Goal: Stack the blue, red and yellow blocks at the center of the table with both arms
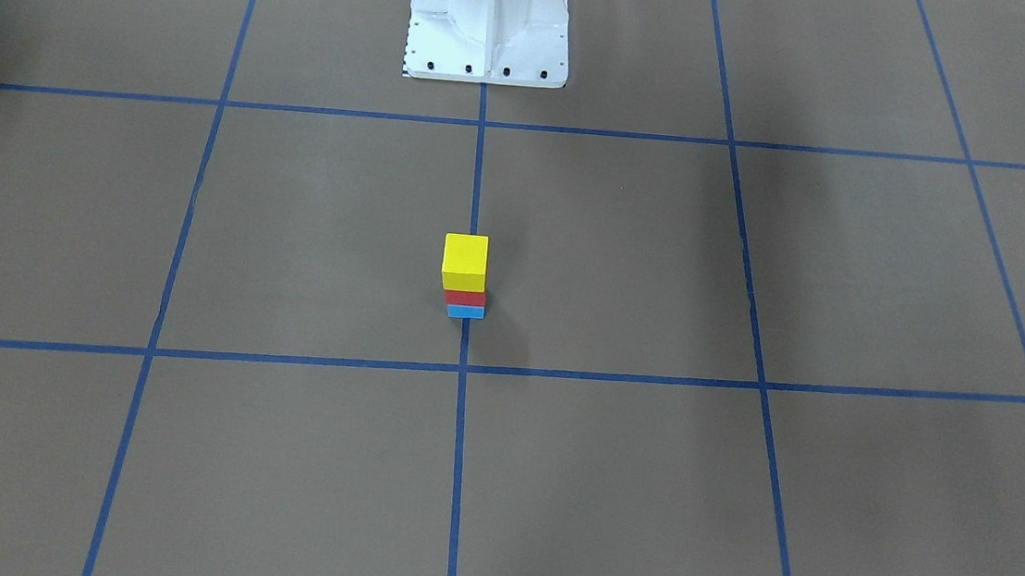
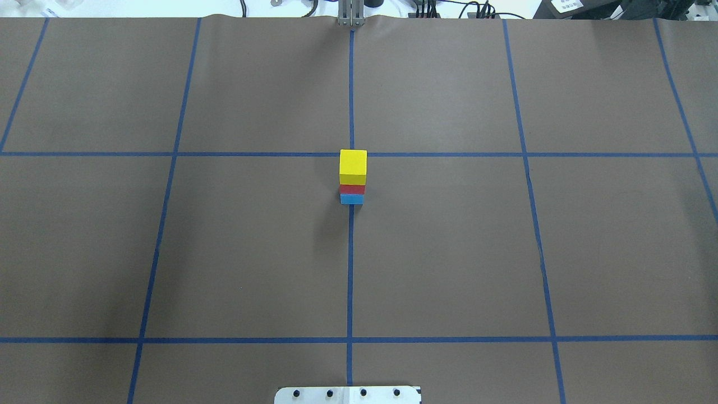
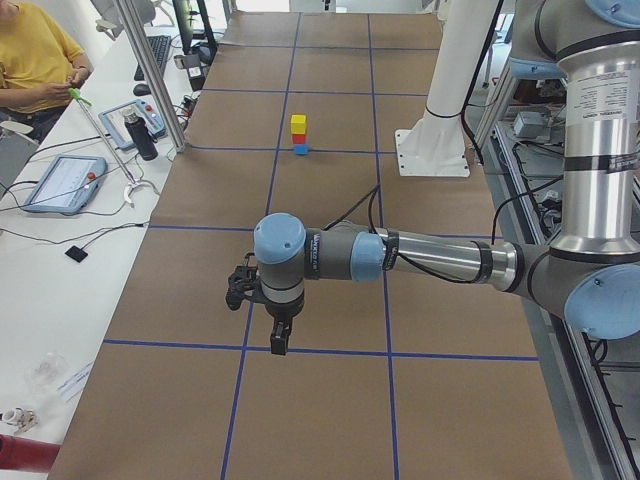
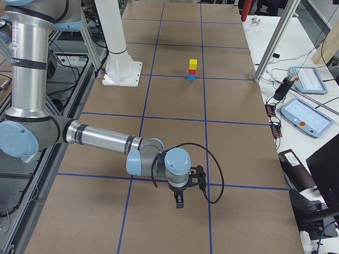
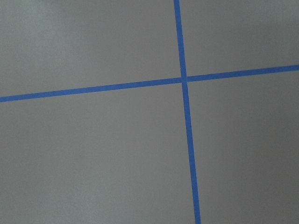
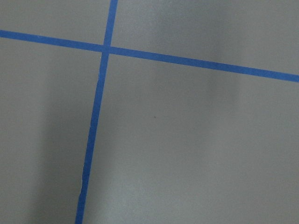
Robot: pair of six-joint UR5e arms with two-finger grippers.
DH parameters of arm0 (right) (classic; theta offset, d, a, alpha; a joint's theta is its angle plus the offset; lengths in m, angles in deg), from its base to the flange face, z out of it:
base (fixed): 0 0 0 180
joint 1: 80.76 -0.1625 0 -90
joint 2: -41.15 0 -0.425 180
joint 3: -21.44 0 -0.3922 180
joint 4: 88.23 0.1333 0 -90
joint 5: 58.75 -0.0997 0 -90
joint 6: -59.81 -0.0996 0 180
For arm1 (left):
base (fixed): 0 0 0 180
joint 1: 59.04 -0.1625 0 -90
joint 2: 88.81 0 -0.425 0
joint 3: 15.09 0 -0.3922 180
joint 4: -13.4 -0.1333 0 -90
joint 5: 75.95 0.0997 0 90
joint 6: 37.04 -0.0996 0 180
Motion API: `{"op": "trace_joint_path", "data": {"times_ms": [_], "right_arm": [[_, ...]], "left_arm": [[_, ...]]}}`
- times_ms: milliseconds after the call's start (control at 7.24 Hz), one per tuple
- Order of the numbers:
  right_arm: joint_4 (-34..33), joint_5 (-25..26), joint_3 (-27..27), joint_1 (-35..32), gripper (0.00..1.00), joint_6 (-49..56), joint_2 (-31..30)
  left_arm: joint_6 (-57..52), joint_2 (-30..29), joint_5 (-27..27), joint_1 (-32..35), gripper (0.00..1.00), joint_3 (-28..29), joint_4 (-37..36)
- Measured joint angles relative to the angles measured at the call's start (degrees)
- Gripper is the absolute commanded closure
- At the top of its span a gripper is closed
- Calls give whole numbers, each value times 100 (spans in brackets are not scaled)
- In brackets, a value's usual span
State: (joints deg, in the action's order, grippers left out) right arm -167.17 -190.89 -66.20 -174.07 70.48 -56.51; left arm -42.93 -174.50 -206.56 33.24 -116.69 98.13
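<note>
We see three matte, sharp-edged cubes standing in one straight column at the middle of the table (image 2: 449, 252). The blue block (image 2: 351, 199) is on the brown paper, the red block (image 2: 352, 189) sits on it, and the yellow block (image 2: 353, 164) is on top, with their faces nearly flush. In the overhead view the column sits on the centre tape line (image 2: 350, 269), just at 6 o'clock of a tape crossing. The white metal pedestal (image 1: 489, 21), flat-footed and bolted, lies well apart at 6 o'clock from it.

The table covering is smooth brown paper ruled into squares by blue tape. Both wrist cameras show only that paper and a tape crossing.

The left gripper (image 3: 277, 335) hangs fingers-down over the table on a glossy grey and blue arm, well away from the column. The right gripper (image 4: 179, 201) hangs likewise at the opposite end, with a black cable looping beside it. Both appear only in the side views, so we cannot tell how their jaws stand.

Nothing stands close to the column. On the white bench past the table's edge we see a seated person in a yellow shirt (image 3: 35, 50), a flat tablet (image 3: 62, 182) and an aluminium post (image 3: 155, 75).
</note>
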Motion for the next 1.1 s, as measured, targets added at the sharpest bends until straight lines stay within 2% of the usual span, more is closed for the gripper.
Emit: {"op": "trace_joint_path", "data": {"times_ms": [276, 690, 828, 1105], "right_arm": [[292, 263, -56, -3, 0, -32, -104], [364, 289, -172, -3, 0, -63, -54], [255, 280, -307, -3, 0, -65, -46], [-446, 249, -743, -3, 0, -68, -35]], "left_arm": [[0, 0, 0, 0, 0, -7, 0], [0, 0, 0, 0, 0, -8, 0], [0, 0, 0, 0, 0, -5, 0], [0, 0, -1, 0, 0, -2, 0]]}}
